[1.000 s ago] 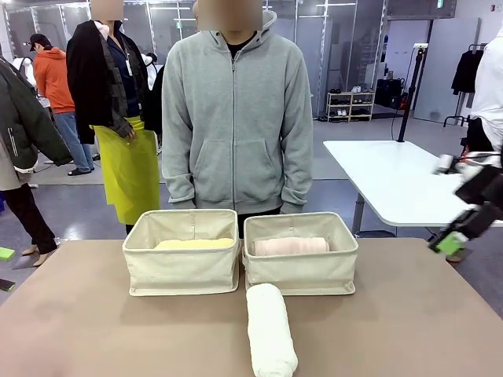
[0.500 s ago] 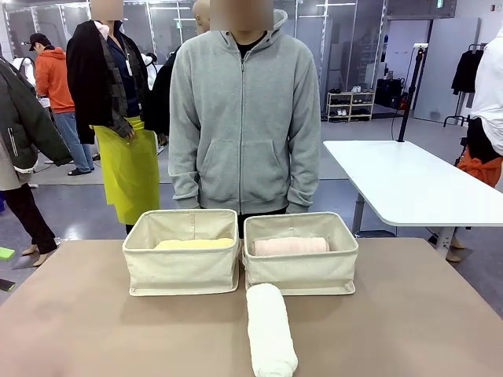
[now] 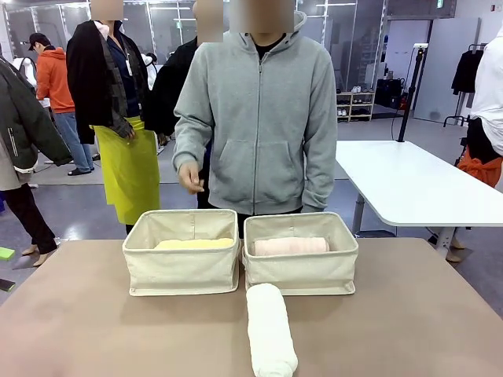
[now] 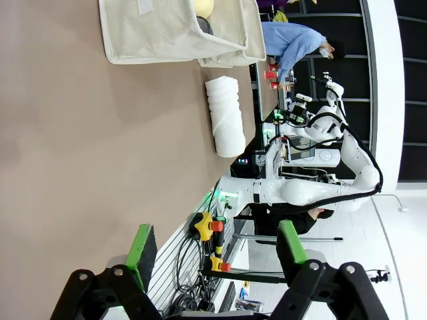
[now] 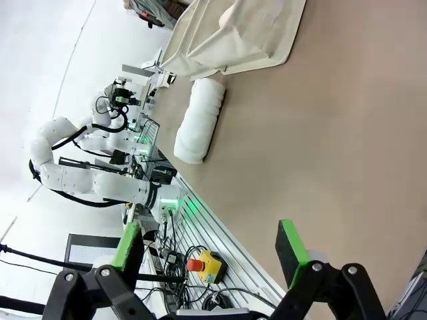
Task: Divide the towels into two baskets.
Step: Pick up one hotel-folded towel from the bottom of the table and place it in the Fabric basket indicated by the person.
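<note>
Gone from the table's right edge since a second ago is the right arm. One soft white towel roll (image 3: pixel 271 330) lies just before the right basket (image 3: pixel 300 271), long axis pointing away from it. Both grippers (image 4: pixel 217 248) (image 5: pixel 210 250) gape empty, neither clearly nearer.

Tan table (image 3: pixel 94 330), two cream baskets (image 3: pixel 182 261) touching side by side, white towel roll (image 3: pixel 270 330) just before the right one

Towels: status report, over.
Left gripper, right gripper open, empty. Yellow towel in left basket, pink towel in right basket. White towel on table.
</note>
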Controlling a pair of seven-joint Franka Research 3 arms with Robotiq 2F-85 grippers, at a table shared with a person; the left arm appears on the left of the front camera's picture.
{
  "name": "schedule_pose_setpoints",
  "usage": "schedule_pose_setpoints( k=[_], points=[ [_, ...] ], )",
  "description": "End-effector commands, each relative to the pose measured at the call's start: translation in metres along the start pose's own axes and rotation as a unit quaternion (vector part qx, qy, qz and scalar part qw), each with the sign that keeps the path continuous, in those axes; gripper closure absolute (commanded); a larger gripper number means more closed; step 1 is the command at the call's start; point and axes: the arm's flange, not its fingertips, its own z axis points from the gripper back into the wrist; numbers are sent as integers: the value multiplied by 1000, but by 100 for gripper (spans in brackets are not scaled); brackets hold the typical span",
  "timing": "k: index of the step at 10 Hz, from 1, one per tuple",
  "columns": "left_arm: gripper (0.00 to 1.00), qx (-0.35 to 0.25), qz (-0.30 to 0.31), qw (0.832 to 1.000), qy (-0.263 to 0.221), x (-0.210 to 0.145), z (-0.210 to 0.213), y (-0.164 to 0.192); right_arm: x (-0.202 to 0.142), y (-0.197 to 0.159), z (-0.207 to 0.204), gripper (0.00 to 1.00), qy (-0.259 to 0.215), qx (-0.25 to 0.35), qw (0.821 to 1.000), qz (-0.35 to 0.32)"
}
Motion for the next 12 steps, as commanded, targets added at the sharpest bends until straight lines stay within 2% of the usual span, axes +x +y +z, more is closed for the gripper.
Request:
schedule_pose_setpoints(
  k=[1, 8, 10, 12],
  points=[
    [8, -7, -4, 1000, -8, -2, 0, -3, -1, 4, 2, 0, 3, -3, 1000, 5],
    [8, -7, -4, 1000, -8, -2, 0, -3, 0, 0, 1, 0, 0, -1, 1000, 1],
    [8, -7, -4, 1000, -8, -2, 0, -3, 7, 22, -33, 0, 37, -34, 999, 10],
    [8, -7, -4, 1000, -8, -2, 0, -3, 12, 47, -75, 0, 44, -53, 998, -13]
  ],
)
